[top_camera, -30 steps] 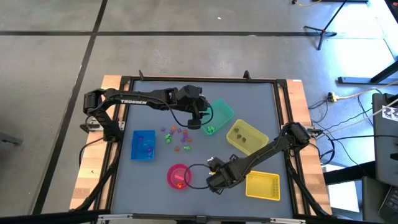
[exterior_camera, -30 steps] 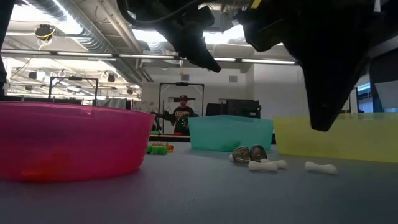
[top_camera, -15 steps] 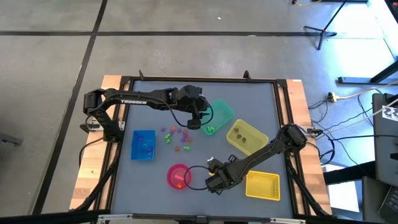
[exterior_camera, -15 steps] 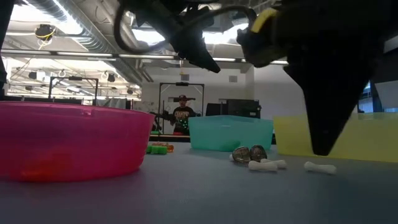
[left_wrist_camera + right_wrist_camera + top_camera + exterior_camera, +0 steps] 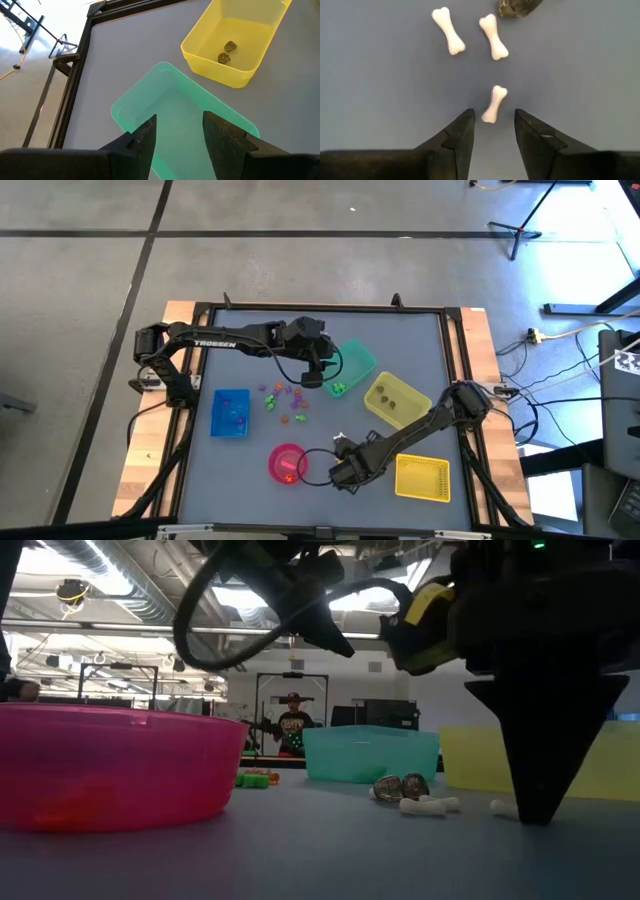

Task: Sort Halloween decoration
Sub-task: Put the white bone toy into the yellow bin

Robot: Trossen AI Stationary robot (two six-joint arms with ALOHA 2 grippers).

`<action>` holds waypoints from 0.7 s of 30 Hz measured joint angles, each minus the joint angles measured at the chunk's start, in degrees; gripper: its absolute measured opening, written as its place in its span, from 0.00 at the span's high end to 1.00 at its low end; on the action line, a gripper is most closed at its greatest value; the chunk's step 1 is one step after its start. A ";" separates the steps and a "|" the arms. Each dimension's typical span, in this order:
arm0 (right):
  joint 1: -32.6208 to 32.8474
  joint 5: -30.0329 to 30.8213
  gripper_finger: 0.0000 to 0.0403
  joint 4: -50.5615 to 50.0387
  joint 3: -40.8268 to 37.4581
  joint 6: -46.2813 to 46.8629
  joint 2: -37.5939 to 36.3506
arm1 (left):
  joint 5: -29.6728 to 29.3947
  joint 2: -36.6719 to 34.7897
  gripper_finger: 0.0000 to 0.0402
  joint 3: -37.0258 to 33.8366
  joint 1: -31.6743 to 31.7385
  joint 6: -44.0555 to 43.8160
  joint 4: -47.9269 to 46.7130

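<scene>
Three white bones lie on the grey table; one bone (image 5: 494, 103) has its near end between the open fingers of my right gripper (image 5: 493, 120), which points straight down and touches nothing. Two more bones (image 5: 449, 30) and a dark grey trinket (image 5: 517, 6) lie just beyond. In the high view my right gripper (image 5: 340, 470) is low, between the pink bowl (image 5: 288, 462) and the yellow basket (image 5: 422, 478). My left gripper (image 5: 175, 132) hangs open and empty above the green bin (image 5: 170, 107). Loose purple, orange and green trinkets (image 5: 285, 398) lie mid-table.
A yellow bin (image 5: 225, 35) holds two dark grey trinkets. A blue bin (image 5: 232, 412) with small trinkets stands at the left. A few green trinkets (image 5: 338, 388) lie in the green bin. A person (image 5: 292, 725) stands far behind the table.
My right gripper has sunk straight down toward the table, its tips now close to the surface beside the white bones. The trinkets and bins have stayed where they were.
</scene>
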 joint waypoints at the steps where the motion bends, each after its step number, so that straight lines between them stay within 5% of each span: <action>1: 0.00 -0.42 0.65 0.06 0.10 -0.02 0.25 | 0.00 0.00 0.64 0.02 0.00 0.00 0.00; 21: 0.00 0.15 0.71 0.81 0.12 -0.11 0.88 | 0.00 0.00 0.64 0.02 0.00 0.00 0.00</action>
